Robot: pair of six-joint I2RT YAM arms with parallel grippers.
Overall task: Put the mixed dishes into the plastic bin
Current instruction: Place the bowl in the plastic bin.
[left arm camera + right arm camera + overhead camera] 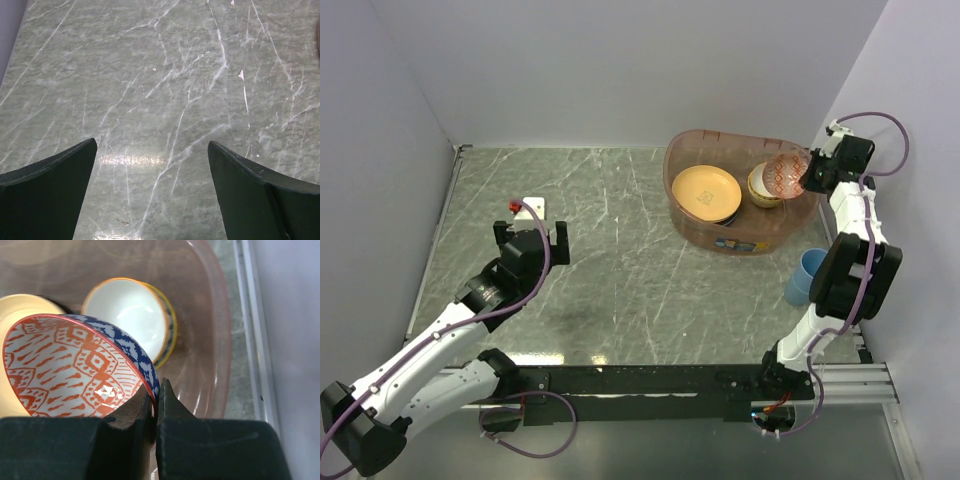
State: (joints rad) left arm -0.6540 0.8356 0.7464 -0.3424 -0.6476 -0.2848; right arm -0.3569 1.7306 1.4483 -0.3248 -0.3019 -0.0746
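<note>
- Pinching the rim of the red bowl (70, 365) in the right claw (156, 390): closed thin on the edge, one finger inside and one outside. Probably a rim hold because of a body too wide to span.
- Carried tipped on its side, mouth toward the wrist camera, blue-patterned outside along the upper edge. Hanging from a single edge, so liable to swing or slip if jolted.
- Held up over the right end of the bin (200, 340), just above and beside the cream bowl (127, 315) lying inside. Not yet set down, by the look of it.
- Also inside, left of the cream bowl: the yellow plate (705, 192), lying flat and leaving the right end free for bowls.
- Another plate, dark-rimmed, seems to lie beneath the yellow one.
- Outside the bin: the cup (808, 272), standing on the table (620, 250) just near of the bin's right end and partly behind the right arm. Apparently the last piece to go.
- Next, at a guess: lowering beside or onto the cream bowl before letting go, to spare the crockery a drop and a knock.
- Left claw (152, 145) spread wide, holding nothing, over bare table well to the left, clear of the work.
</note>
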